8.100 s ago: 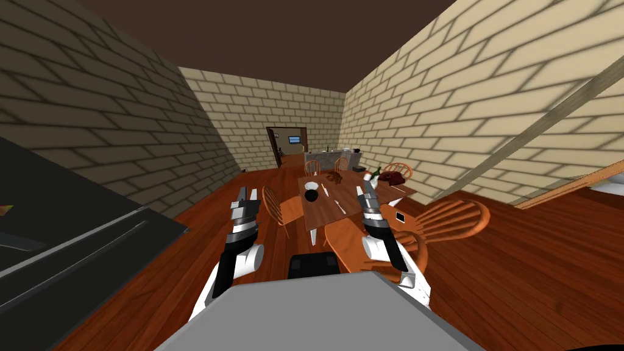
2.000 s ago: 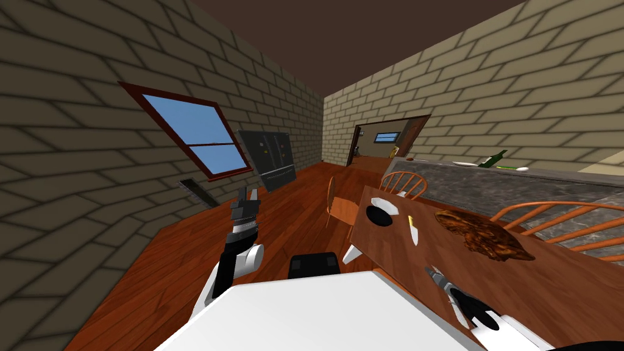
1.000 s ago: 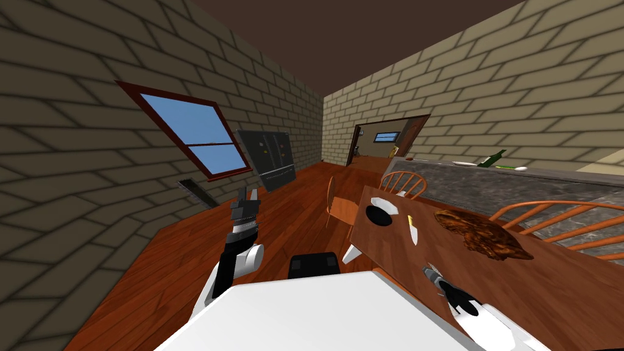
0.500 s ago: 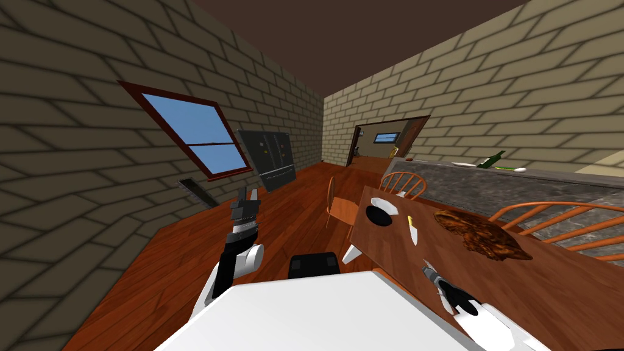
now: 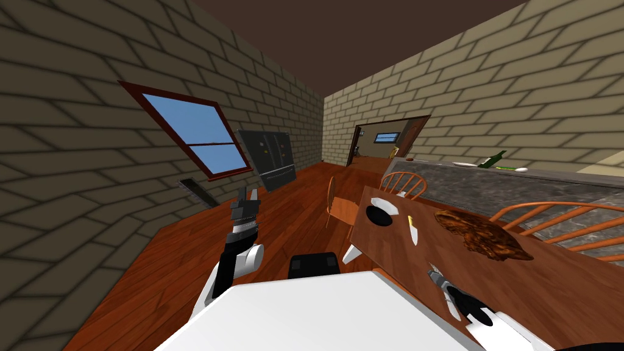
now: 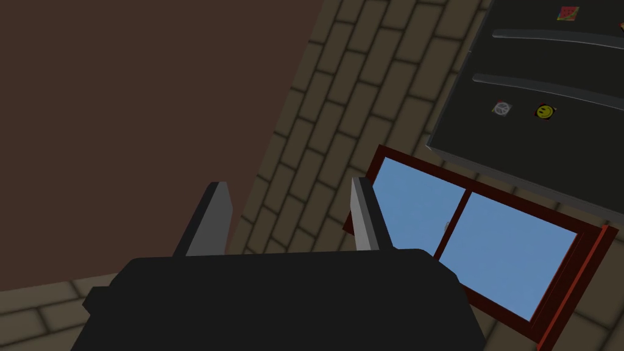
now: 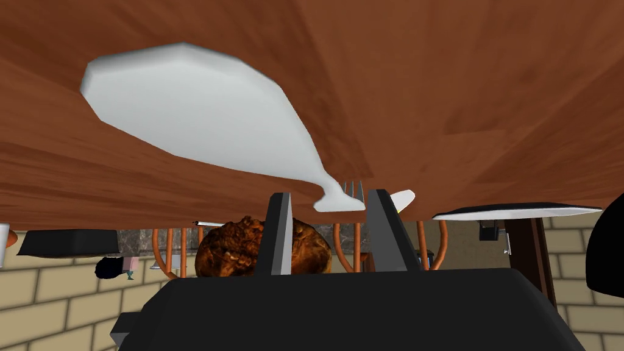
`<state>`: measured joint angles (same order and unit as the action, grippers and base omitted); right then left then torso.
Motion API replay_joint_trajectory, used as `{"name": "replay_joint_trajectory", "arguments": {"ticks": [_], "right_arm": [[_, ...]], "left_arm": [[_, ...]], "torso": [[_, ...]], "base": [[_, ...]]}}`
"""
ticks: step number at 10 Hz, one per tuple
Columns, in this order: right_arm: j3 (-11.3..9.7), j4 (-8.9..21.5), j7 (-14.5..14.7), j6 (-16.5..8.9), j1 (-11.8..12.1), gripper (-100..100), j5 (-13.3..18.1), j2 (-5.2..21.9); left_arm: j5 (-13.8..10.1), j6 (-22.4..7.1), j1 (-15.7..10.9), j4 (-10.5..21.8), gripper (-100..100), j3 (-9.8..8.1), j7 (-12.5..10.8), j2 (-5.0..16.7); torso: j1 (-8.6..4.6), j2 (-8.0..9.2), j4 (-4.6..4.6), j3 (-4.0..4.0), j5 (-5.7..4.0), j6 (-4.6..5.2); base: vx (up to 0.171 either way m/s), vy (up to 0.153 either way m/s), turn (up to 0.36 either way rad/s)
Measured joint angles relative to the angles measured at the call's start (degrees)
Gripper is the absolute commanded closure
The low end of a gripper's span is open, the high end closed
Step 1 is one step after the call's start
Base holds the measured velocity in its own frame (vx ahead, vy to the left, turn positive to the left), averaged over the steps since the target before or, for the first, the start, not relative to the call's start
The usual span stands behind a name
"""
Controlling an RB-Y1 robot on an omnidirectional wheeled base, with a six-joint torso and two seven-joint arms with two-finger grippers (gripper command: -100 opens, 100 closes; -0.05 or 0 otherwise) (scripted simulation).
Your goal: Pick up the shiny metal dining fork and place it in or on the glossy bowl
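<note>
The pale fork [image 7: 201, 116] lay flat on the brown table [image 7: 487, 91], lengthwise beneath the right end effector [image 7: 329, 200], whose fingers stood narrowly apart on nothing. It looked light, stiff and slick; the thin neck seemed a surer hold than the broad handle. The dark bowl [image 5: 378, 216] sat well apart

One fork [image 7: 201, 122], one bowl [image 5: 379, 216], one knife [image 5: 414, 231], one roast [image 5: 481, 234], three chairs [image 5: 402, 181].

From head: looks forward and down, rolled, table [image 5: 548, 286] lower right, window [image 5: 195, 137] left. From left wrist: faces that window from afar. From right wrist: sits close over table, sharing fork [image 7: 207, 116] and roast [image 7: 237, 250] with head.
</note>
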<state>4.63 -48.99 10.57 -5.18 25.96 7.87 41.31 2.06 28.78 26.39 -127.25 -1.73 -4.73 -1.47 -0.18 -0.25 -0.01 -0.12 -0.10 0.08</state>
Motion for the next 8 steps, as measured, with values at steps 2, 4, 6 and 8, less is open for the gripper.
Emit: {"name": "replay_joint_trajectory", "arguments": {"ticks": [2, 4, 6, 8], "right_arm": [[-0.5, 0.0, 0.3, -0.9, -0.1, 100, -2.6, 2.4], [-0.2, -1.7, 0.9, -2.5, 0.7, 100, -5.2, 4.6], [-0.6, -2.0, 1.4, -3.5, 0.4, 100, -7.5, 6.7], [-1.0, -2.6, 1.7, -4.7, 0.3, 100, -10.1, 8.8]], "left_arm": [[0.0, 0.0, 0.0, 0.0, 0, 0.0, 0.0, 0.0], [0.0, 0.0, 0.0, 0.0, 0, 0.0, 0.0, 0.0], [0.0, 0.0, 0.0, 0.0, 0, 0.0, 0.0, 0.0], [0.0, 0.0, 0.0, 0.0, 0, 0.0, 0.0, 0.0]], "torso": [[0.08, -0.3, -0.01, -0.15, 0.09, -0.07], [0.07, -0.46, -0.03, -0.23, 0.09, -0.11], [0.11, -0.5, -0.03, -0.25, 0.09, -0.14], [0.12, -0.42, -0.03, -0.21, 0.11, -0.1]], "base": [[0.087, 0.015, 0.056], [0.113, 0.006, 0.04], [0.099, 0.014, 0.055], [0.105, 0.01, 0.036]]}}
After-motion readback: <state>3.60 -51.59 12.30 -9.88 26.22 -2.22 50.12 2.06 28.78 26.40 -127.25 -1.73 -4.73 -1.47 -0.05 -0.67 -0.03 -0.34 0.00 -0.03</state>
